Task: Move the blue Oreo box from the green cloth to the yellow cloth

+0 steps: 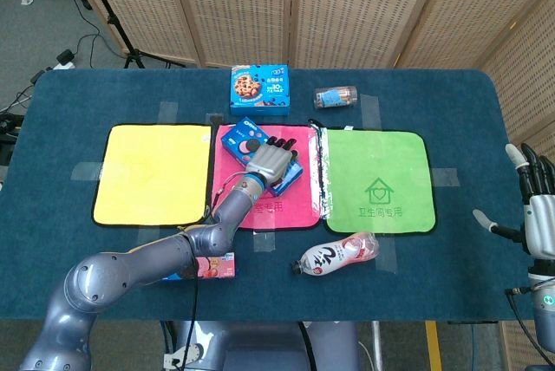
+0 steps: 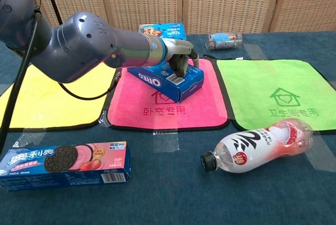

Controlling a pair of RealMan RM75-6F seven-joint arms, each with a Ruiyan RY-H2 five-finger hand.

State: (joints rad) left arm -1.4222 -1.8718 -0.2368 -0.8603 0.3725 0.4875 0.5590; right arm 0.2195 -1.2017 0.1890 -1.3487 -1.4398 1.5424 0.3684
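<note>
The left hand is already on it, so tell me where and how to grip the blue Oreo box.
Grip the blue Oreo box across its narrow width, from above, probably best. It lies flat and slanted on the pink cloth, long side walls exposed. The left hand sits over its near end.

The left arm is stretched far across the table, its hand (image 1: 270,164) laid palm down with fingers curled. The right hand (image 1: 536,215) is held about level at the right edge, fingers spread.
</note>
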